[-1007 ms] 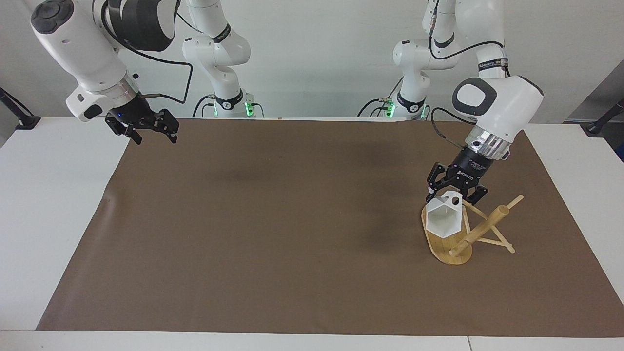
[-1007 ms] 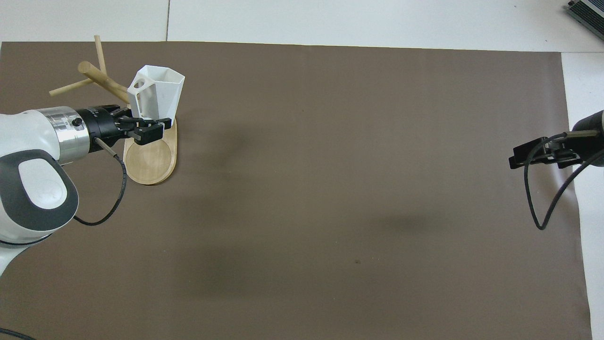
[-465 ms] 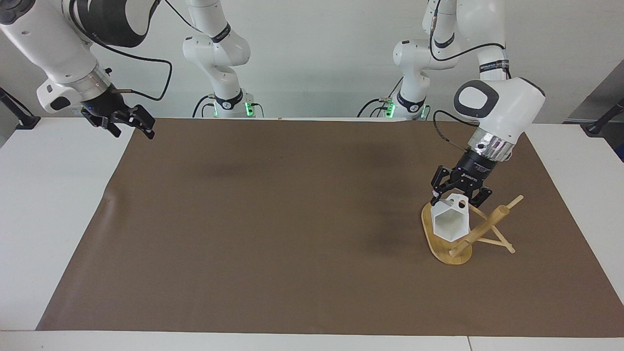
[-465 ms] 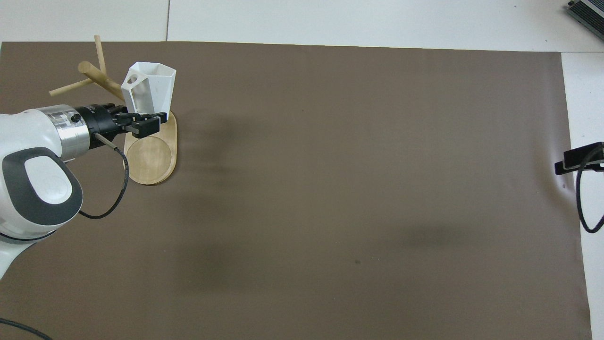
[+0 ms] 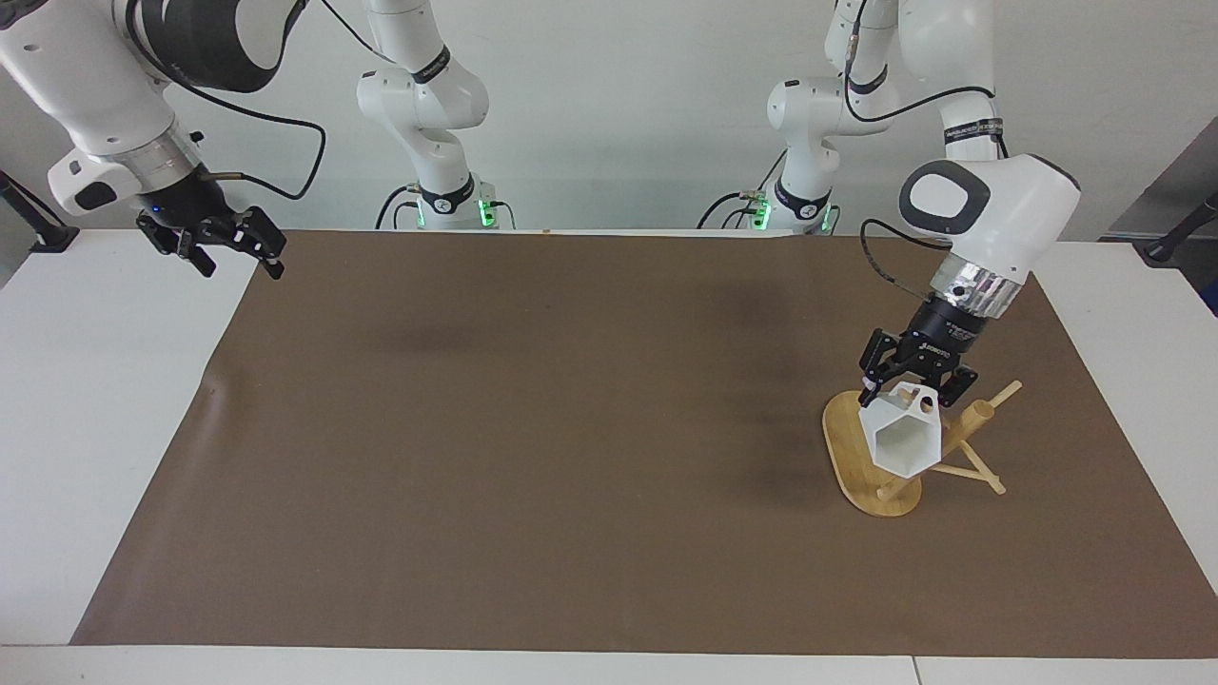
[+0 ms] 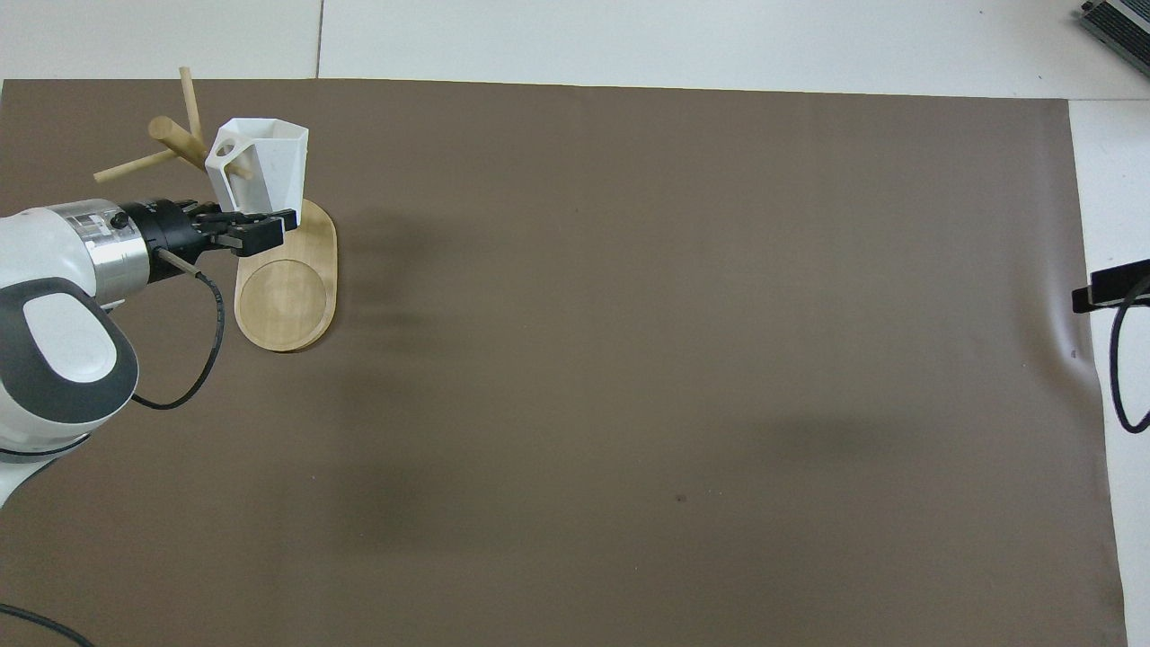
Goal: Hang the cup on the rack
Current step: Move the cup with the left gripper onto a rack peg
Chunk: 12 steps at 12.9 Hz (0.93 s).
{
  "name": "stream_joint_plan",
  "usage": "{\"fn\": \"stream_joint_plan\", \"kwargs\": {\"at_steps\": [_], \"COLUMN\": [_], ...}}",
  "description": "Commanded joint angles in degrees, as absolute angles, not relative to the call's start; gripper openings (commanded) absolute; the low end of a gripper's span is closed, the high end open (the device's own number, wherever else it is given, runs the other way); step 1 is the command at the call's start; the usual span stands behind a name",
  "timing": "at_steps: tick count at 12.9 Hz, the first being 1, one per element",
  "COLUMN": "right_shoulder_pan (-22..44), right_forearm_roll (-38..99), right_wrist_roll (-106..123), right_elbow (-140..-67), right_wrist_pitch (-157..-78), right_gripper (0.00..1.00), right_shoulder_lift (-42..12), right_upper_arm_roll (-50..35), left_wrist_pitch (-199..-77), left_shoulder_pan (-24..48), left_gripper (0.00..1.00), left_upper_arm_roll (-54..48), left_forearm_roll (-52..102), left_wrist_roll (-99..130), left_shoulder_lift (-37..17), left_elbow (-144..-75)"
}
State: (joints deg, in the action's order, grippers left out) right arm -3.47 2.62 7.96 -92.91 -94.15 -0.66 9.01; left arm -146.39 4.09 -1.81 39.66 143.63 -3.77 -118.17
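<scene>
Since the earlier frames, the cup (image 5: 904,440) has been carried sideways toward the rack (image 5: 913,447) post, and the right claw (image 5: 226,249) has been drawn back toward the table (image 5: 105,400) edge at the right arm's end.

The cup is held clamped by the left claw (image 5: 912,379), gripped at its upper part near the handle. The cup is tilted, its hexagonal mouth turned away from the robots. In the overhead view a thin peg is seen in the large opening of the handle (image 6: 226,155). The cup (image 6: 258,166) is kept in the air over the rack's oval base (image 6: 289,289), just beside the thick central post (image 6: 177,141), which lies at about ten o'clock from the cup in that view. Whether the cup's weight is borne by the peg cannot be told.

The rack is stood on the brown mat (image 5: 571,428) toward the left arm's end of the table, its post leaning and its thin pegs spread outward.

The right claw is held wide, with nothing gripped, over the mat's corner at the right arm's end, where the arm is left waiting. In the overhead view only its tip (image 6: 1110,286) is shown, at about three o'clock.
</scene>
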Motion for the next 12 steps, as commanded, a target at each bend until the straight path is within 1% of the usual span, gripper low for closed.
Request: {"fn": "stream_joint_plan", "kwargs": {"at_steps": [1, 3, 12], "right_shoulder_pan": [-3.9, -3.9, -3.6], "right_forearm_roll": [1.2, 1.1, 1.3], "right_wrist_roll": [5.6, 1.2, 2.8], "right_elbow": [-93.4, -93.3, -92.6], "right_wrist_pitch": [-96.7, -96.9, -96.9], "right_gripper": [1.0, 1.0, 1.0], "right_shoulder_lift": [0.4, 0.4, 0.9], "right_upper_arm_roll": [7.9, 6.6, 6.9], "left_wrist_pitch": [-147.8, -147.9, -147.6], "left_shoulder_pan": [4.0, 4.0, 2.5], "left_gripper": [0.0, 0.0, 0.0], "left_upper_arm_roll": [-2.1, -2.1, -2.1], "left_forearm_roll": [39.3, 39.3, 39.5], "left_wrist_roll": [146.9, 148.8, 151.5], "left_shoulder_lift": [-3.4, -3.4, -3.3], "left_elbow": [-119.7, -119.7, -120.0]}}
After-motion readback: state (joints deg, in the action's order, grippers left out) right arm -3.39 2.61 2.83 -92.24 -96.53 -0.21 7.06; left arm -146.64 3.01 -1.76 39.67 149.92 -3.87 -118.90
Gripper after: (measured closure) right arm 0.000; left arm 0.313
